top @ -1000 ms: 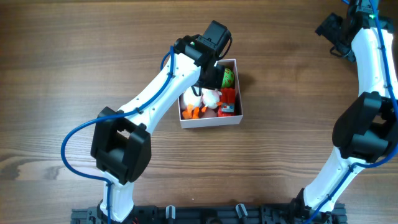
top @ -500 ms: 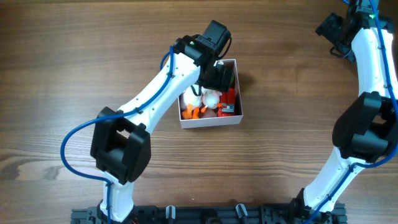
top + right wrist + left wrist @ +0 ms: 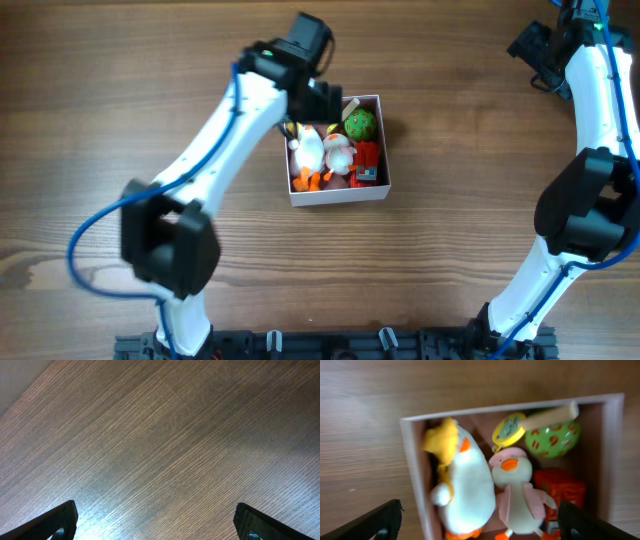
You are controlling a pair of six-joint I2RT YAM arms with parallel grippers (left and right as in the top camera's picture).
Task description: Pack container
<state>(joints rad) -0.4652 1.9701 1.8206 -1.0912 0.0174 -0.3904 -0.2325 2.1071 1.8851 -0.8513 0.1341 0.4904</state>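
The container [image 3: 340, 199] is a small white-walled box in the middle of the table. It holds a white duck with a yellow hat [image 3: 465, 480], a pink-capped duck [image 3: 512, 495], a green ball with red marks [image 3: 552, 440], a yellow-rimmed disc on a wooden stick [image 3: 509, 430] and a red box [image 3: 560, 487]. My left gripper [image 3: 322, 103] hovers open over the container's back left corner, holding nothing. Its fingers [image 3: 382, 520] frame the toys from above. My right gripper [image 3: 536, 50] is open at the far right, above bare wood [image 3: 160, 450].
The wooden table [image 3: 120, 120] surrounds the container on all sides. The right arm [image 3: 590, 180] stands along the right edge. The arm bases sit at the front edge.
The left gripper opened over the container and drew back up and to the left. The disc on a stick now lies uncovered in the back of the box. The right arm has not moved.
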